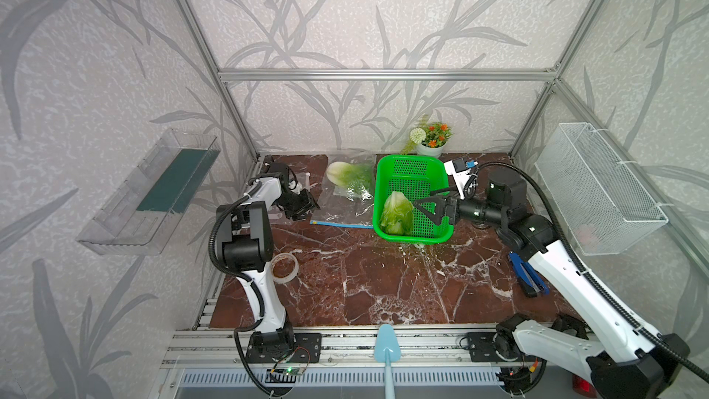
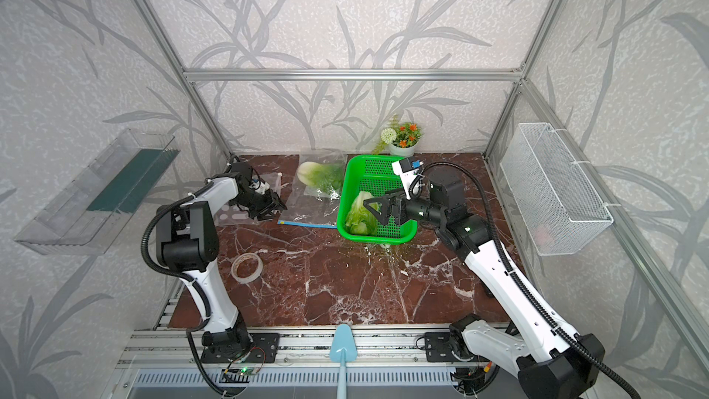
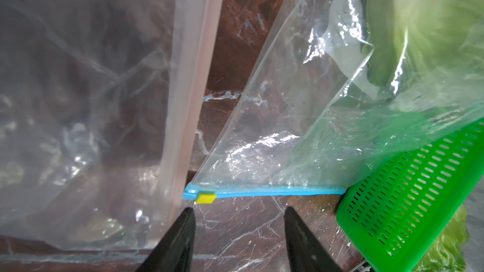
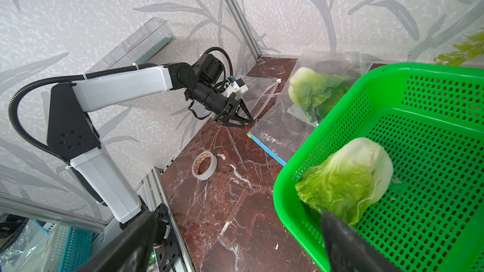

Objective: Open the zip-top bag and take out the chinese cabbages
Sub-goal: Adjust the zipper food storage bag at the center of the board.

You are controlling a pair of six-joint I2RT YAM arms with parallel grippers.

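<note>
My right claw point(image 1: 422, 200) hung spread over the green basket point(image 1: 378, 193) at frame centre, one chinese cabbage point(image 1: 397, 213) lying inside. The second cabbage point(image 1: 347, 176) sat in the zip-top bag point(image 1: 337, 211) just left of it (my left claw point(image 3: 239, 218), spread and empty, waited by the yellow slider point(image 3: 205, 198), I'd guess to steady the bag).

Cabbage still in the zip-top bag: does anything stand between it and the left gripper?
Yes: the clear zip-top bag covers that cabbage. Its blue zip edge, yellow slider at the near end, lies just ahead of the open left gripper; whether it is unzipped is unclear.

My left pincer point(image 3: 238, 210) tilts downward, fingers apart and empty; my right pincer point(image 4: 235, 217) stretches out level, fingers spread wide.
</note>
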